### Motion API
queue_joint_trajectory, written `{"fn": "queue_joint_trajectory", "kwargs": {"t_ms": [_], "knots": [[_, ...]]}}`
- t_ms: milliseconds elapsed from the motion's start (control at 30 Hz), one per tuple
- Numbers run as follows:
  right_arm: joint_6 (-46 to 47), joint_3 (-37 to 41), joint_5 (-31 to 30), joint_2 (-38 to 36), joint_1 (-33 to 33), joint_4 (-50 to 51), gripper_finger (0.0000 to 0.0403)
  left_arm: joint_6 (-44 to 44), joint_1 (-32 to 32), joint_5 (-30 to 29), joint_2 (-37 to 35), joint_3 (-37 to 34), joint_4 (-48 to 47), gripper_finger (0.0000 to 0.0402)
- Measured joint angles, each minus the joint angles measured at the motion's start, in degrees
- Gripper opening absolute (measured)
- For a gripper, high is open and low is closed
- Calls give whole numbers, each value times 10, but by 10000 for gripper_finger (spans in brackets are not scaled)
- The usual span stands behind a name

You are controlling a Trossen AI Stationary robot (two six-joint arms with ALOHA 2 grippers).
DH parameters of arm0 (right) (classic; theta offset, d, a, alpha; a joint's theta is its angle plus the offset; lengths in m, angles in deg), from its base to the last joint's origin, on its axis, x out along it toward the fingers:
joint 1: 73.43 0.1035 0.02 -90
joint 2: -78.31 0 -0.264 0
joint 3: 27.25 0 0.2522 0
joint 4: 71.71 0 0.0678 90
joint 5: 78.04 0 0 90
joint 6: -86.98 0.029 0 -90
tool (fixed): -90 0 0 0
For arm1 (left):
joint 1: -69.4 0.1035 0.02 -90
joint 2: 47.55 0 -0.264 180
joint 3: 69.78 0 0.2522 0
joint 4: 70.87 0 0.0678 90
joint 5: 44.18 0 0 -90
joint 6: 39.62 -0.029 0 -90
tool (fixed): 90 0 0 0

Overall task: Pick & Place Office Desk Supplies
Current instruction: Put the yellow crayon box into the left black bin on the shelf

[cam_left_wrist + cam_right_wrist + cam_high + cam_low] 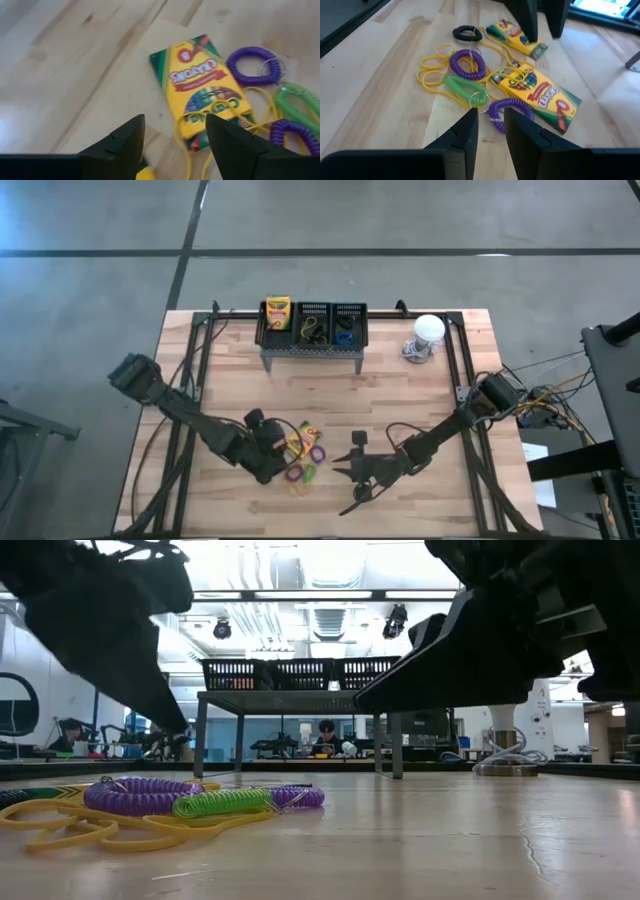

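Lying in a loose heap near the front edge of the desk (420, 400) are the loose supplies: two crayon boxes (538, 92), purple coil loops (468, 63), a green coil loop (465, 88), a black loop (468, 33) and thin yellow bands (431, 70) tangled through them. One crayon box is seen flat in the left wrist view, with a yellow band draped over its end. The left gripper (272, 450) is held just over the heap's left side, its fingers (125, 142) spread wide with nothing between them. The right gripper (350, 472) is kept to the heap's right, apart from it, fingers (465, 135) parted by a narrow gap and grasping nothing. Bare wood is left between the heap and the grey stand (312, 352) at the back edge, on which three black mesh baskets (313, 323) are lined up, one carrying a third crayon box (277, 311). A white dome (428, 330) is set near the back right corner, well apart.
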Motion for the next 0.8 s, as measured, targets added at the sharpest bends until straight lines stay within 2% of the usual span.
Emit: {"fn": "queue_joint_trajectory", "kwargs": {"t_ms": [67, 133, 233, 300, 400, 500, 567, 700, 800], "knots": [[32, 0, 0, 0, -2, 6, 84, 3, -1, -2, -1, -1, 7, 210], [100, 0, 0, 0, -10, 7, 81, 2, -1, 5, -1, -17, 57, 196], [203, 1, 11, 0, -33, 33, 77, -12, 1, 32, 1, -56, 153, 161], [231, 1, 40, 0, -56, 45, 78, -31, 3, 46, 3, -86, 218, 130], [238, 1, 112, 0, -102, 53, 86, -42, 9, 62, 5, -123, 283, 80], [231, -1, 194, 0, -152, 50, 103, -43, 11, 66, 4, -141, 288, 32], [223, -7, 227, 0, -182, 49, 119, -42, 14, 60, 4, -149, 291, 9], [207, -19, 275, 0, -230, 52, 153, -42, 19, 5, 4, -156, 300, 7], [189, -31, 286, 0, -247, 61, 172, -43, 28, -18, 4, -156, 308, 7]]}}
